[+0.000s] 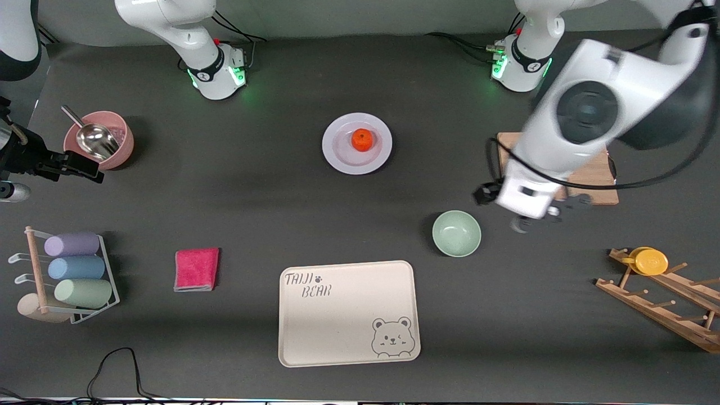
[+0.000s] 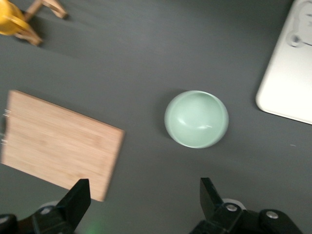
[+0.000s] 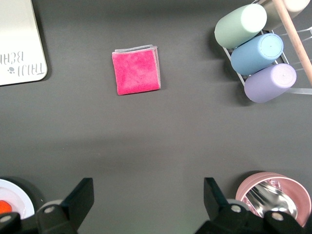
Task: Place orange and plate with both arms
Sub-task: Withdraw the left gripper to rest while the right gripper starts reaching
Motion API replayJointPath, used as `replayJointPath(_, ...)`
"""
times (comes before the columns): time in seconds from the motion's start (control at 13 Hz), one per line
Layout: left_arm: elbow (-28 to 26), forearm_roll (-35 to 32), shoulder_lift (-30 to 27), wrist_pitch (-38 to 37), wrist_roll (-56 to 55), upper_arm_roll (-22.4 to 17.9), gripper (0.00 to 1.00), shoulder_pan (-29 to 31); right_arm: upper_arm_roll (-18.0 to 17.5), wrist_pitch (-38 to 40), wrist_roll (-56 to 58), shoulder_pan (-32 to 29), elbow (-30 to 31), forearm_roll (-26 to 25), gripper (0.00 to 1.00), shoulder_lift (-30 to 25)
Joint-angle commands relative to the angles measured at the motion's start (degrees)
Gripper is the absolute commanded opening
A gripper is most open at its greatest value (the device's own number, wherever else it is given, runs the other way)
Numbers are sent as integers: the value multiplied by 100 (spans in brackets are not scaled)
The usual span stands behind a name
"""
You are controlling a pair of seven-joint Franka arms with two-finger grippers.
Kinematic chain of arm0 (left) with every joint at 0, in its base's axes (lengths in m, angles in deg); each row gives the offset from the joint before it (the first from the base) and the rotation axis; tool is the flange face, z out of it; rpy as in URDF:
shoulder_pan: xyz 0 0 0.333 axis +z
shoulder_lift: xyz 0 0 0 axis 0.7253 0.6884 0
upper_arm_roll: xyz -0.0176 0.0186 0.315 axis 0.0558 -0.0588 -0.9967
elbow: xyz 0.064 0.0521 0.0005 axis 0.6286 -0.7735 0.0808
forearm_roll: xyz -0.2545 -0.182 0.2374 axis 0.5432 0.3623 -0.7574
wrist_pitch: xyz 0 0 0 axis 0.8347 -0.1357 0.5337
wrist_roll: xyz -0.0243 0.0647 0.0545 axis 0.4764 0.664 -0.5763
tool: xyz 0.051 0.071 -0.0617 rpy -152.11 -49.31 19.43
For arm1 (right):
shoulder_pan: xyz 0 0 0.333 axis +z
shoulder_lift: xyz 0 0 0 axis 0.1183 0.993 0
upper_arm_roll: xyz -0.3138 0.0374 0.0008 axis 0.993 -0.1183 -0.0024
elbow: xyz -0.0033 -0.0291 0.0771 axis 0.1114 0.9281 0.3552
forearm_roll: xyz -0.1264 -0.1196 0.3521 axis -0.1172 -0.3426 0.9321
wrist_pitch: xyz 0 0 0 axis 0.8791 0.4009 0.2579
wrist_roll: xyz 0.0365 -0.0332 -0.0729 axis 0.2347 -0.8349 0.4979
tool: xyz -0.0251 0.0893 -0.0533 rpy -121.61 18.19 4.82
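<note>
1. Plate (image 1: 356,144), round and pale lavender-white, sits on the dark counter (image 1: 270,202) midway between the two arm bases, toward the counter's edge where the bases stand.
2. Cream bear tray (image 1: 349,313) lies near the counter's edge closest to the front camera, well apart from the plate.
3. Wooden board (image 1: 590,177) lies toward the left arm's end; the left arm hangs partly over it.
4. Left gripper (image 2: 144,202) hovers over bare counter between the board and the mint-green bowl (image 1: 456,233), fingers (image 2: 78,197) spread wide, holding nothing.
5. Right gripper (image 3: 146,204) hangs over the counter at the right arm's end, by the pink bowl (image 1: 101,140) with its metal scoop (image 1: 93,136); fingers (image 3: 83,197) released, empty.
6. Pink cloth (image 1: 196,269) lies between the tray and the cup rack (image 1: 70,275).
7. Orange (image 1: 362,139) rests on the plate, near its middle; nothing stands close around it.
</note>
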Motion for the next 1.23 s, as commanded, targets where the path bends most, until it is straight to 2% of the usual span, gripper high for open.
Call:
replayJointPath(0.0, -60, 102, -267, -364, 1294, -107, 100, 727, -40, 10, -68, 39, 214, -39, 100, -238)
replayJointPath(0.15, -104, 407, -547, -479, 2411, -1157, 100, 459, -40, 10, -68, 74, 232, -39, 100, -256)
replayJointPath(0.38, -524, 1102, -1276, -470, 3915, -3563, 100, -839, -40, 19, -86, 205, 241, -39, 100, -291)
replayJointPath(0.46, -831, 1104, -1557, -375, 4032, -3980, 100, -1192, -40, 19, -86, 214, 293, -39, 100, -317)
replayJointPath(0.61, -1655, 1069, -2276, 19, 4138, -4160, 100, -1397, -58, 1, -156, 223, 460, -39, 100, -448)
replayJointPath(0.77, -2518, 1034, -3033, 495, 4148, -4317, 100, -1590, -58, -25, -278, 529, 723, 39, 100, -677)
replayJointPath(0.92, -2907, 955, -3404, 637, 4243, -4327, 100, -1617, -67, -138, -787, 810, 1100, 476, 100, -896)
replayJointPath(1.07, -2996, 955, -3554, 707, 4454, -4327, 100, -1617, -75, -480, -1419, 1363, 1470, 681, 100, -1064)
replayJointPath(1.15, -3057, 955, -3590, 716, 4542, -4327, 100, -1626, -67, -726, -1570, 1627, 1733, 968, 100, -1178)
